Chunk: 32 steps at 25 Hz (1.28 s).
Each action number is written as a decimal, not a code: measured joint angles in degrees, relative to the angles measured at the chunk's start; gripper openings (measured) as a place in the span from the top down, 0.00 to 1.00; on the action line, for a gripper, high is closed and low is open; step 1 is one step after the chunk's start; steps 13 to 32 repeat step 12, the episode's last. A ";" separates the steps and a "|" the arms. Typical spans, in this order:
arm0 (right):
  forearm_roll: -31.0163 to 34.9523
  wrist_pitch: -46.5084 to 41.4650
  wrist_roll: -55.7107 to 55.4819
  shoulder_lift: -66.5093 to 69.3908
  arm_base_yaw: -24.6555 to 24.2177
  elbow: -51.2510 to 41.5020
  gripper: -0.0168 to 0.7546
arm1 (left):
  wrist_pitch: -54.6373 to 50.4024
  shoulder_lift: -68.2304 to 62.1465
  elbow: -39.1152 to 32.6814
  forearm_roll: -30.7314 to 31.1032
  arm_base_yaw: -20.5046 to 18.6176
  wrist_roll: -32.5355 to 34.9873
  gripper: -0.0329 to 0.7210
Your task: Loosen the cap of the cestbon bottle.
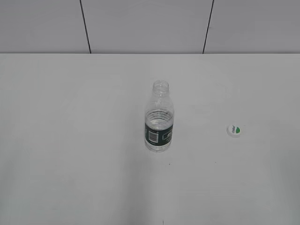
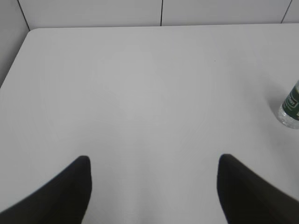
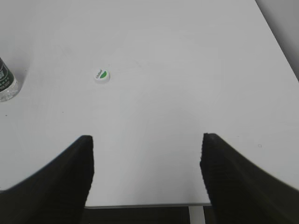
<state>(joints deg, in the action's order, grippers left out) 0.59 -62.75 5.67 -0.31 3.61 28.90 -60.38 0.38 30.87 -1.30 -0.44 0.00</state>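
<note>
The cestbon bottle (image 1: 159, 119) stands upright near the middle of the white table, clear with a dark green label band, its threaded neck bare. The cap (image 1: 234, 130) lies flat on the table to the bottle's right, white with a green patch on top. In the right wrist view the cap (image 3: 102, 75) lies ahead and left, the bottle (image 3: 6, 84) at the left edge. In the left wrist view the bottle's base (image 2: 290, 106) shows at the right edge. My left gripper (image 2: 154, 161) and right gripper (image 3: 147, 142) are both open and empty, far from both things.
The white table (image 1: 70, 140) runs back to a grey panelled wall (image 1: 140, 23). Its near edge (image 3: 145, 204) shows between my right fingers, its far left corner (image 2: 30, 31) in the left wrist view.
</note>
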 joint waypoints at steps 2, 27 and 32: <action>0.00 0.00 0.00 0.00 0.00 0.00 0.27 | 0.00 0.00 0.00 0.00 0.00 0.00 0.29; 0.00 0.00 0.00 0.00 0.00 0.00 0.27 | 0.00 0.00 0.00 0.00 0.00 0.00 0.29; 0.00 0.00 0.00 0.00 0.00 0.00 0.27 | 0.00 0.00 0.00 0.00 0.00 0.00 0.29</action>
